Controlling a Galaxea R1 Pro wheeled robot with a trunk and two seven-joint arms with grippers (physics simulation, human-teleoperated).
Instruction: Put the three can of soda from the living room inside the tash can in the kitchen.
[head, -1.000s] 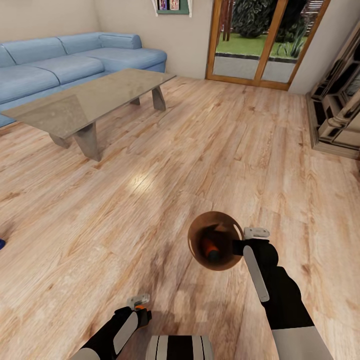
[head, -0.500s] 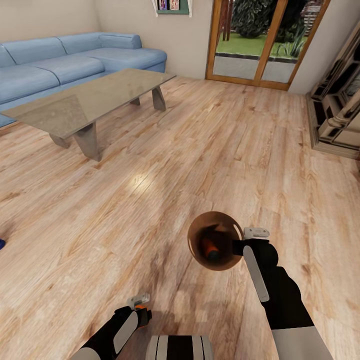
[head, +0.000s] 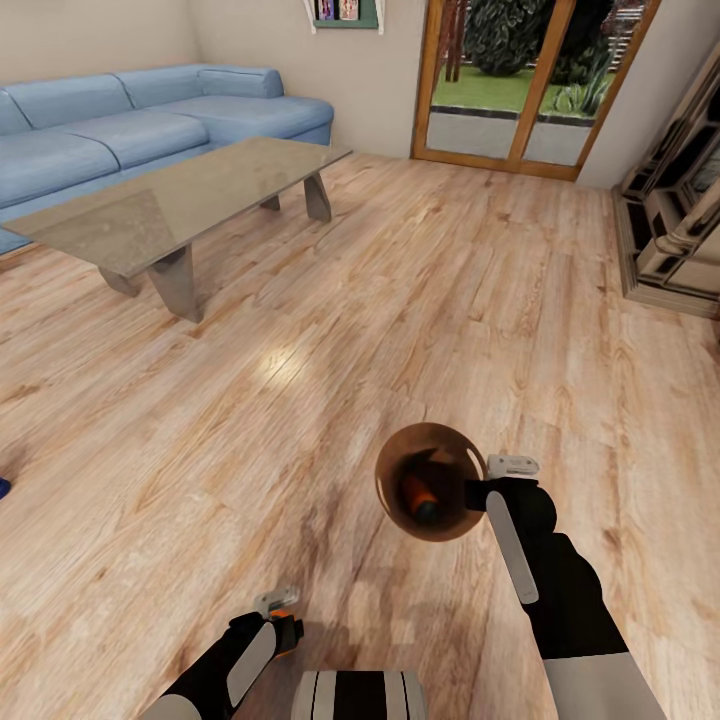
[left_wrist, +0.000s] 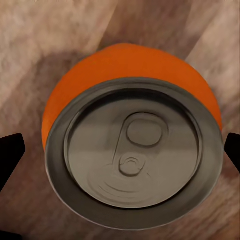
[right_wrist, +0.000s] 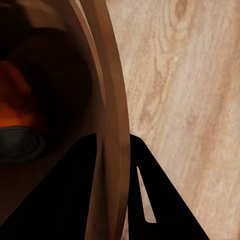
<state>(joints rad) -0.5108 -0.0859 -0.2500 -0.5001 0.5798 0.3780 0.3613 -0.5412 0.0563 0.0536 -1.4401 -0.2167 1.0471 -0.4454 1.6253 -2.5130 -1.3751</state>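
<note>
Left wrist: can of soda (left_wrist: 132, 150) between gripper (left_wrist: 120, 150) fingers.

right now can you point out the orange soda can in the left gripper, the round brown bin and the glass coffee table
orange soda can (left_wrist: 134, 160): left wrist view, on its silver top.
round brown bin (head: 390, 468): head view, on its near-left rim.
glass coffee table (head: 190, 195): head view, on the bare glass top.

Two cans of soda show: one orange can (left_wrist: 132, 150) sits between the fingers of the left gripper (head: 283, 608), its silver top facing the wrist camera, and one orange can (head: 420, 495) lies inside the single tash can (head: 392, 465), whose rim the right gripper (head: 480, 487) pinches. There is one glass coffee table (head: 180, 205), one blue sofa (head: 120, 120), and two arms.
</note>
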